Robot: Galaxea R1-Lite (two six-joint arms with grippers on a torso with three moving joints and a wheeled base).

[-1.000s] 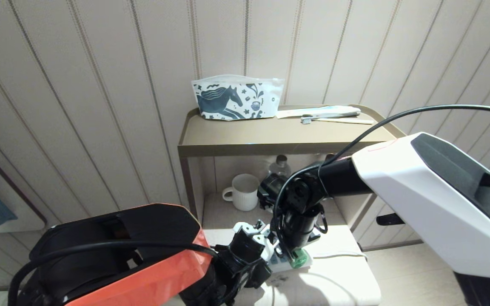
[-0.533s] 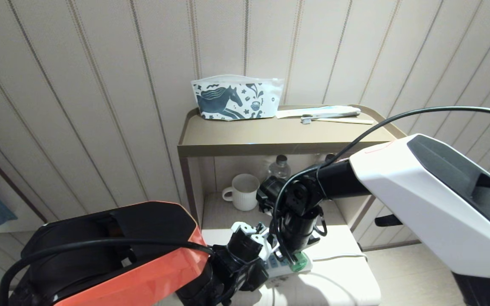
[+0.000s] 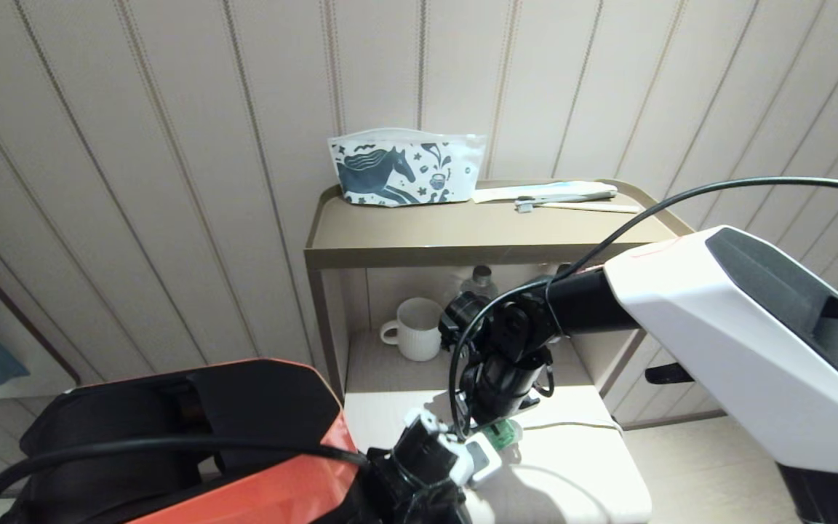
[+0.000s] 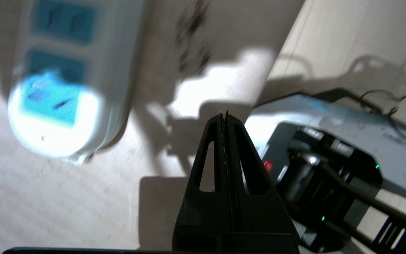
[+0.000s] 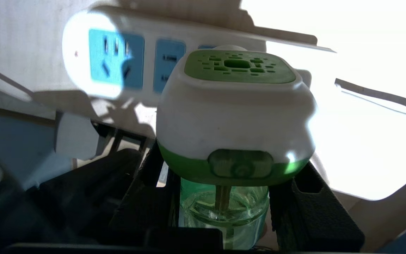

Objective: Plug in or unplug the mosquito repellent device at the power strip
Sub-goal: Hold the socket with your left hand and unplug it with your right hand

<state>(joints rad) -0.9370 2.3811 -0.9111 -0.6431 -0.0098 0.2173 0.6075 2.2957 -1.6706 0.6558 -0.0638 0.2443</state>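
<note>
The right gripper (image 5: 224, 197) has its jaws clamped on the mosquito repellent device (image 5: 234, 116), one dark finger on each side of the translucent green liquid bottle below the white body, whose green vented patch faces up. In the right wrist view the device sits at 5 o'clock from the lit blue socket face of the power strip (image 5: 118, 63), in front of the middle and far sockets; whether its prongs are seated or clear of the strip cannot be told, since they are hidden behind the body. In the head view the device (image 3: 500, 434) shows as a small green and white shape just under the right gripper (image 3: 497, 426), on the pale lower surface (image 3: 579, 473) of the stand.

The left gripper (image 4: 226, 118) has its jaws pressed together, empty, hovering over that surface at about 4 o'clock from the rounded end of the power strip (image 4: 62, 88), apart from it. In the head view the left gripper (image 3: 477, 455) lies at 7 o'clock from the device, near it.

A thin white cord (image 3: 572, 426) runs off toward 3 o'clock. On the shelf behind stand a ribbed white mug (image 3: 417, 327) and a clear bottle (image 3: 479, 280); on top lies a horse-print pouch (image 3: 404, 169)
</note>
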